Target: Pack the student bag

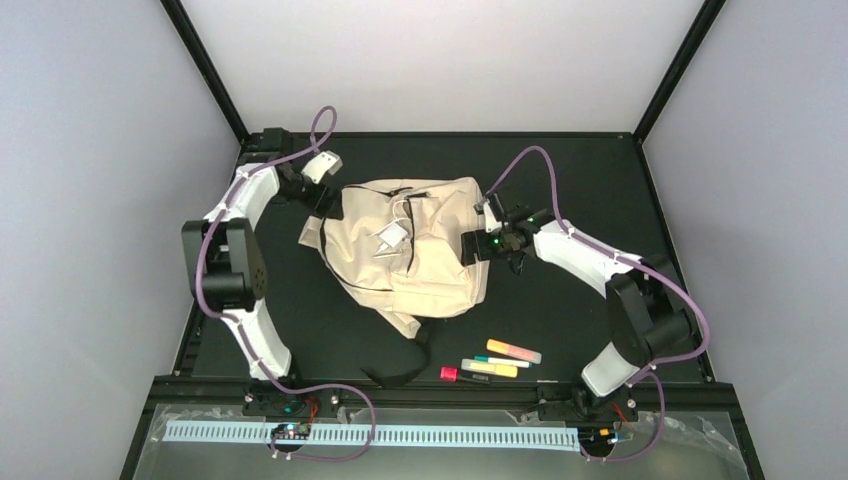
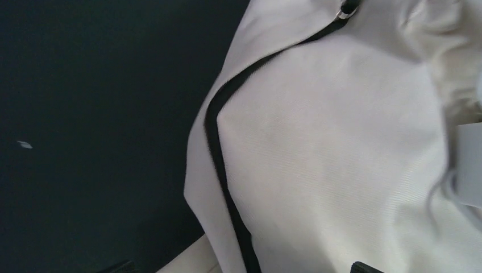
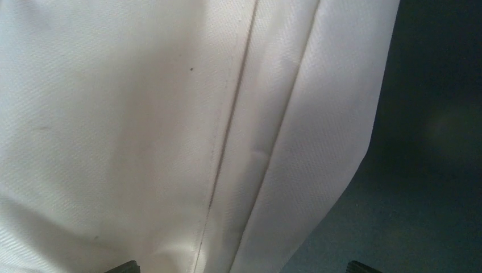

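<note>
The student bag (image 1: 420,265), soft and likely to slump, lies mid-bench (image 1: 580,180) between the open left pincer (image 1: 322,197) and open right pincer (image 1: 472,246); grasp it along the zipper (image 2: 216,148).

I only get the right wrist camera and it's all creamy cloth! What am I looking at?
Observer: That's the student bag, lying on the black table. Your right gripper is at its right side.
Operator: Where's the other arm?
Observer: The left gripper is at the bag's far left corner.
Operator: Is there anything to pack?
Observer: Highlighters lie on the table nearer the arm bases, outside the bag.
</note>
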Action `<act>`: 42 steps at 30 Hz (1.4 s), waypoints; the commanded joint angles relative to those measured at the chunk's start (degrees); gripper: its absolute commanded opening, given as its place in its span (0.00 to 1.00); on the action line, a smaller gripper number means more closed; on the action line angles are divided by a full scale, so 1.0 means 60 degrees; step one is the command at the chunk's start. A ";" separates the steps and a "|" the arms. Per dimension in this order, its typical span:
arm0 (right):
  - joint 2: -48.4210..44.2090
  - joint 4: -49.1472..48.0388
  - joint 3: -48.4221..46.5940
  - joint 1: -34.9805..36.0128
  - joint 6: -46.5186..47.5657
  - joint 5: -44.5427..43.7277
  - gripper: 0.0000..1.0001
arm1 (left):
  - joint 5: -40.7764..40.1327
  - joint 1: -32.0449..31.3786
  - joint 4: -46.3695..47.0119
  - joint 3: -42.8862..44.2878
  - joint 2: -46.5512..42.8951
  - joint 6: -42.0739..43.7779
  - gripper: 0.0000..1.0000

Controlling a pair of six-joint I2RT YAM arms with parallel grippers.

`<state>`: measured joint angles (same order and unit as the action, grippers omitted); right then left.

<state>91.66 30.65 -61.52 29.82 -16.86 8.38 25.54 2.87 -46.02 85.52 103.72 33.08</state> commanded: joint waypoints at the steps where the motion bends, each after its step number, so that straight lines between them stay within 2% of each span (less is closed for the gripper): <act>1: 0.0210 -0.0970 0.0056 -0.0029 -0.0226 0.0063 0.95 | 0.0837 0.0105 -0.0429 0.0435 0.1047 -0.0474 0.99; 3: 0.0512 -0.0977 -0.0243 -0.0203 -0.0012 -0.0284 0.95 | 0.1474 0.0097 -0.0666 -0.0018 0.0974 -0.0149 0.97; 4: 0.0661 -0.1020 -0.0414 -0.0352 0.0112 -0.0408 0.96 | 0.1816 0.0100 -0.0700 -0.0381 0.0787 0.0046 0.88; 7: 0.1298 -0.0934 -0.1276 -0.0990 0.0525 -0.0829 0.95 | 0.2731 0.0091 -0.1122 -0.1279 -0.0063 0.0659 0.45; 10: 0.1903 -0.0302 -0.2572 -0.1551 0.0769 -0.0906 0.95 | 0.3592 0.0092 -0.1846 -0.2132 -0.1256 0.1098 0.07; 11: 0.1946 -0.0150 -0.2913 -0.1610 0.0874 -0.0969 0.95 | 0.3878 0.0087 -0.1977 -0.2434 -0.1772 0.1125 0.02; 15: 0.1614 0.0556 -0.3906 -0.1594 0.1081 -0.1137 0.95 | 0.4685 0.0048 -0.2048 -0.3672 -0.3885 0.0851 0.02; 18: 0.0631 0.0840 -0.4031 -0.1234 0.0982 -0.1225 0.92 | 0.4791 -0.0018 -0.1531 -0.4153 -0.5149 0.0071 0.02; 21: -0.0467 0.0599 -0.3782 0.0101 0.1018 -0.1519 0.86 | 0.4880 -0.0252 -0.1053 -0.4348 -0.6156 -0.0756 0.02; 24: -0.0936 -0.0240 -0.3358 0.2117 0.0951 -0.1099 0.79 | 0.5008 -0.0412 -0.0976 -0.4279 -0.6325 -0.1499 0.02; 27: -0.0428 -0.0350 -0.3587 0.4086 0.0900 -0.1258 0.77 | 0.4970 -0.0530 -0.0819 -0.4357 -0.6413 -0.2033 0.02; 30: 0.0638 0.0526 -0.4340 0.5074 0.1050 -0.2337 0.76 | 0.5157 -0.0565 -0.0792 -0.4317 -0.6621 -0.2322 0.02; 34: 0.1729 0.1672 -0.5076 0.5412 0.1218 -0.3194 0.71 | 0.5603 -0.0580 -0.0906 -0.4085 -0.6786 -0.2469 0.02; 40: 0.2326 0.1774 -0.5207 0.5702 0.1812 -0.3619 0.69 | 0.6316 -0.0610 -0.1039 -0.4049 -0.7003 -0.2524 0.02; 41: 0.2411 0.1884 -0.5208 0.5696 0.1803 -0.3907 0.65 | 0.6376 -0.0622 -0.1063 -0.4043 -0.7042 -0.2512 0.02; 42: 0.2475 0.1969 -0.5136 0.5686 0.1795 -0.4434 0.57 | 0.6414 -0.0625 -0.1116 -0.4030 -0.7104 -0.2500 0.02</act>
<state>105.95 39.59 -90.50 63.26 -7.66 -10.28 56.12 -0.40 -53.21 58.57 63.96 19.18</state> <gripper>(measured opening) 0.664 0.026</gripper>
